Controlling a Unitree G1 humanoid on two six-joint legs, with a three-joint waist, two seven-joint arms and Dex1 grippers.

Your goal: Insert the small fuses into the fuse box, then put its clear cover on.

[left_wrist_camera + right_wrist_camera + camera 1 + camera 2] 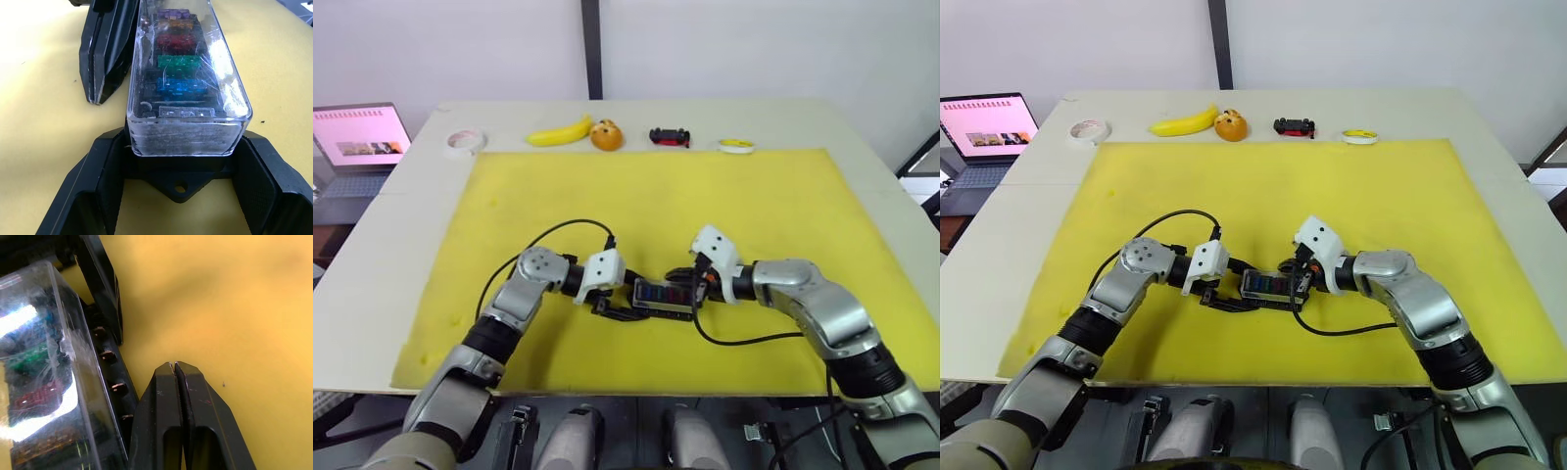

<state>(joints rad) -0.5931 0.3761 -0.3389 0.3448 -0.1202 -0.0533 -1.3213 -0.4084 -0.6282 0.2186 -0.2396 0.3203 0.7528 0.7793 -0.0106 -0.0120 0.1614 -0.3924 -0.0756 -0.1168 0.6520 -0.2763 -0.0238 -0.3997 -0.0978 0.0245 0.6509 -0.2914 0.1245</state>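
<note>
Nearly finished, judging by the fuse box [188,142] mid-mat with small fuses [179,66] seated under the clear cover [222,73]. Left gripper [178,196] spread wide around the box end; right gripper [180,369] pinched closed on nothing, beside it

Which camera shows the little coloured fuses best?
The left wrist view: purple, orange, red, green and blue small fuses sit in a row under the clear cover. The right wrist view catches glare-washed hints; the eye views show a tiny coloured strip.
</note>
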